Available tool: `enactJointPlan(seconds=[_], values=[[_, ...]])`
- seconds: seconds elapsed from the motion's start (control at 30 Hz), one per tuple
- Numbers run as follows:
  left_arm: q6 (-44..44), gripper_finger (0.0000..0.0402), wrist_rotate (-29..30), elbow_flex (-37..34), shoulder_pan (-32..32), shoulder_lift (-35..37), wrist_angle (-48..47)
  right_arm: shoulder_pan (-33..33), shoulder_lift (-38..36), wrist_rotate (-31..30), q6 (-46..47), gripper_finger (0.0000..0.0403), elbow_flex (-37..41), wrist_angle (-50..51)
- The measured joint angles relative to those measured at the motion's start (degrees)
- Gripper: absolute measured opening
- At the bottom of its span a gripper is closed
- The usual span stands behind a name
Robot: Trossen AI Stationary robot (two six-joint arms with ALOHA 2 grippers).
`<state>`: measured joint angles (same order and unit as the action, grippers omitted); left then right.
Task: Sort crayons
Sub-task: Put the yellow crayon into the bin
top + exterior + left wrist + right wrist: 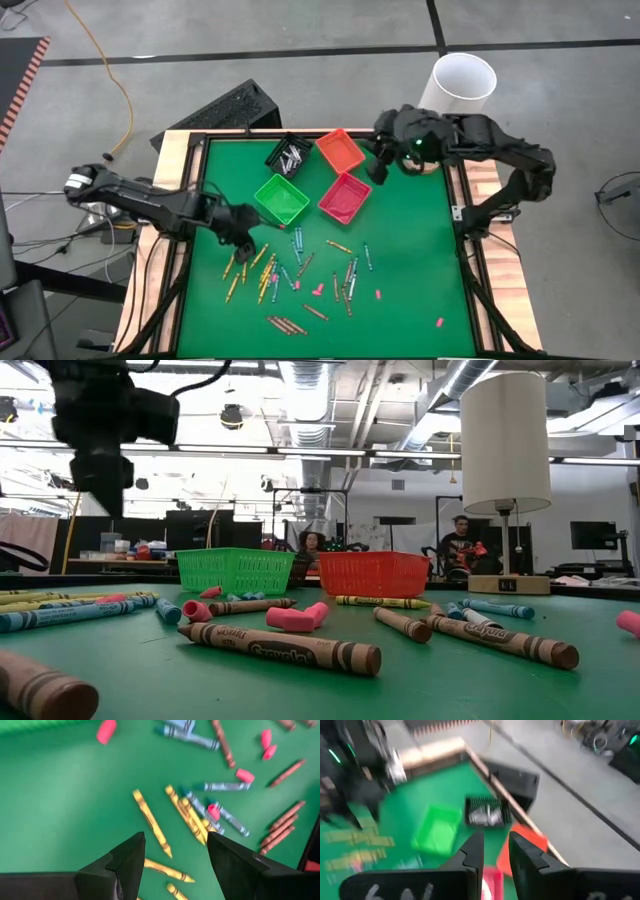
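Many crayons lie loose on the green mat: yellow ones (262,270) at the left, blue ones (297,240) in the middle, brown ones (285,324) toward the near edge. My left gripper (243,240) hangs open over the yellow crayons (151,822), slanting down and touching none of them. My right gripper (378,170) is raised just to the right of the orange bin (340,150). Its fingers (495,837) stand a narrow gap apart with nothing between them. The black bin (288,152) holds grey-white crayons.
A green bin (281,198) stands beside the red one at the far middle of the mat. Small pink bits (317,290) lie among the crayons. A white cylinder (463,85) stands beyond the far right corner. A wooden rim (165,230) frames the mat.
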<state>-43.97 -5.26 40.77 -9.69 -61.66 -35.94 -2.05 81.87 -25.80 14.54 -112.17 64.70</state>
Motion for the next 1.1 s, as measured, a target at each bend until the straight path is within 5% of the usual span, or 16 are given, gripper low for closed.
enactJointPlan(seconds=[0.17,0.43,0.83,1.1], values=[[-8.1,0.0204,3.9,0.0,-7.1,-1.4,-0.4,2.4,5.8,2.1,-3.3,0.0087,0.1,7.8],[-19.7,0.0204,16.9,0.0,-15.4,-4.6,-4.2,3.9,14.1,5.0,-10.9,0.0087,0.1,4.6],[-23.5,0.0204,20.5,1.9,-17.7,-17.0,-0.4,2.1,11.9,7.8,-12.1,0.0087,0.0,2.5],[-23.1,0.0204,17.1,2.4,-17.8,-24.5,1.2,1.9,10.8,7.9,-12.2,0.0087,0.1,4.0]])
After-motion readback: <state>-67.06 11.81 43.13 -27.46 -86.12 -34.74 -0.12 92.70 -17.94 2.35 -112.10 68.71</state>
